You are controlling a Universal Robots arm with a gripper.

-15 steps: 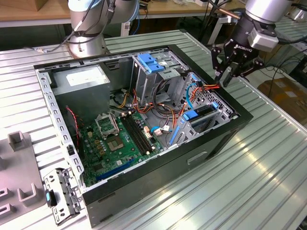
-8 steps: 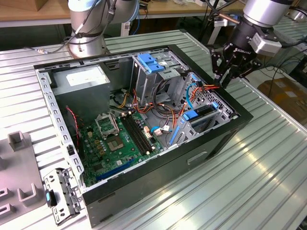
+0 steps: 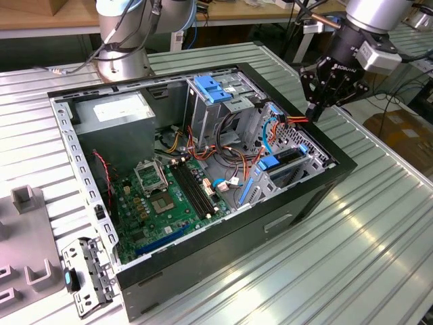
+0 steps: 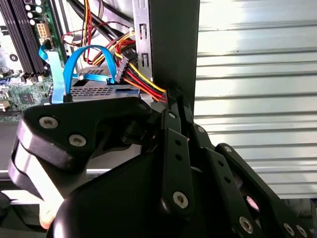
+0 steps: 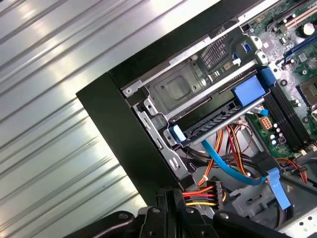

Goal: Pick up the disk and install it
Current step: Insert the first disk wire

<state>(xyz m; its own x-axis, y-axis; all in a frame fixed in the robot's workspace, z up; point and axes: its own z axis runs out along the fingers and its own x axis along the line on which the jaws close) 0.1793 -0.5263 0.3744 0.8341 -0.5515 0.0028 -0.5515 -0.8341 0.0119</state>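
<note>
Gripper (image 4: 173, 96) up close: matt black body, bright bare-metal screw heads. Right beside it the table (image 4: 247, 59) is ribbed metal, polished and throwing glare. The case wall (image 5: 114, 129) next to the gripper is smooth matt black. Further in, the drive cage (image 5: 173, 91) is dull grey stamped metal, its latch (image 5: 246, 91) glossy blue plastic, and the blue cable (image 4: 57, 82) is slick plastic.

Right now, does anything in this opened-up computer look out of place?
Yes. A plug on red, orange and yellow wires is by the black computer case's wall, seemingly unconnected, its cable held in the claw. A grey metal bracket with a blue clip also lies outside the case on the ribbed metal table.
</note>
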